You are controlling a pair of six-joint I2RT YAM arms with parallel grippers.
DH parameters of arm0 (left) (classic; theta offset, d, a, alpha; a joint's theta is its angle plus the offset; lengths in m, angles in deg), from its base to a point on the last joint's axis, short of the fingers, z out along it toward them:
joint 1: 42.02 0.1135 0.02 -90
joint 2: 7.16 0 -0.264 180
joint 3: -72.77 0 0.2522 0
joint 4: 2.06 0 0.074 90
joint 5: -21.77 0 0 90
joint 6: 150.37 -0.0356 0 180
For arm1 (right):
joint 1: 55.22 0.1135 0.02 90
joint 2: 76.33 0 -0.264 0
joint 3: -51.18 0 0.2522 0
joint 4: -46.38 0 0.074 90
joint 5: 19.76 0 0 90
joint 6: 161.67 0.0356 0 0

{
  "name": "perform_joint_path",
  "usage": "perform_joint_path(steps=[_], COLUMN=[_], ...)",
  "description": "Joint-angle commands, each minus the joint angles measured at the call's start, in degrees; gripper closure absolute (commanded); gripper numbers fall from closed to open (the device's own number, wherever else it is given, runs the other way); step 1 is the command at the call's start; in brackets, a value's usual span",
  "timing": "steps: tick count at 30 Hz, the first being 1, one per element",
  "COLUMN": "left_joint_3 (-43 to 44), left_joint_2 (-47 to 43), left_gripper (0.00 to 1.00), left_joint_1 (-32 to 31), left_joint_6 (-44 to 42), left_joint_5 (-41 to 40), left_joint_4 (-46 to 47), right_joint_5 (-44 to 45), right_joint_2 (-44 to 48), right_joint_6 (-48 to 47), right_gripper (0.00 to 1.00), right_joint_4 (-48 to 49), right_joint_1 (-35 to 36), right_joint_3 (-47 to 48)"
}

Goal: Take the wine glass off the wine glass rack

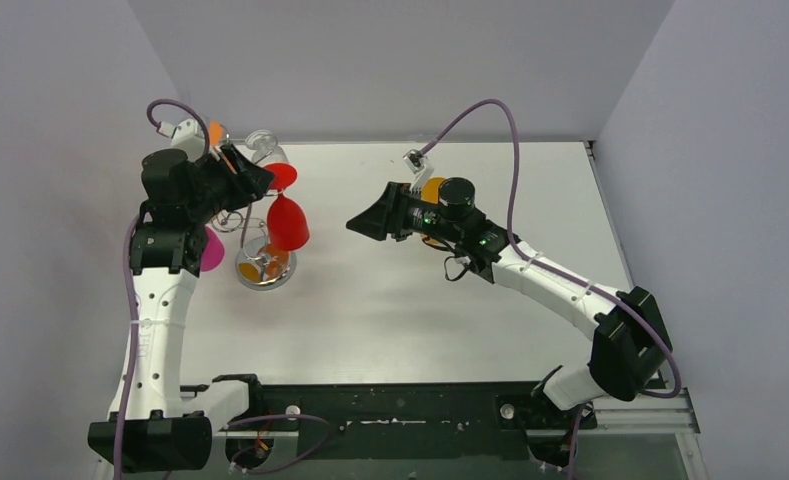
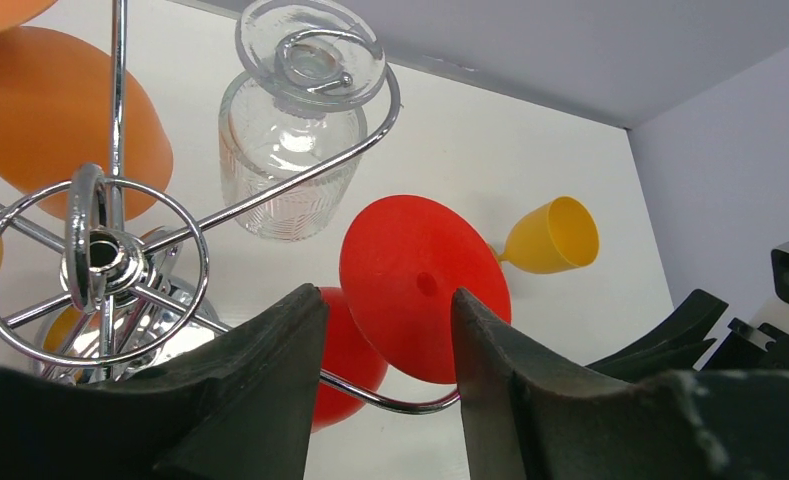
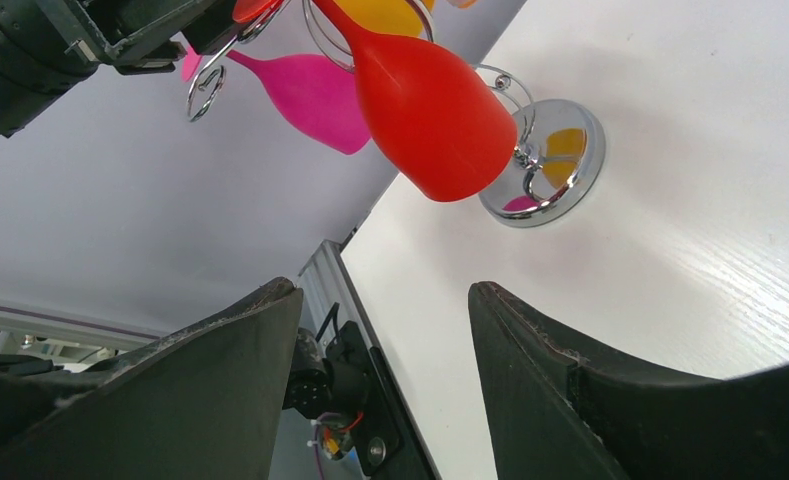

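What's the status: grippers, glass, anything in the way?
Left gripper open, at red glass foot. Right gripper open, empty, clear of rack. Red glass hangs on rack; clear glass, pink glass close by.

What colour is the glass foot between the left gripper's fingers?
The glass foot is red; clearest from left wrist.

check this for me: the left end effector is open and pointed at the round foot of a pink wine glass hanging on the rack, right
Not quite: that glass is red, not pink. The left wrist view shows the round foot of the red wine glass framed between the open fingers of the left end effector, and the glass hangs on the wine glass rack.
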Motion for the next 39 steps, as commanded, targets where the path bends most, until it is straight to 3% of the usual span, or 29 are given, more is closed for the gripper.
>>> perform_joint_path(steps=[1, 39], left_joint_3=[-0.9, -4.3], left_joint_2=[-1.4, -3.5], left_gripper=[0.56, 1.00], left_joint_1=[0.8, 2.2], left_joint_6=[1.0, 8.0], left_joint_5=[1.0, 5.2], left_joint_4=[1.8, 7.7], right_joint_5=[1.0, 1.9], right_joint_2=[3.4, 4.6], right_joint_6=[-0.1, 1.2], right_gripper=[0.37, 0.36], right_joint_4=[2.9, 3.0], right_joint_1=[0.3, 0.3], right_joint_3=[-0.4, -2.5])
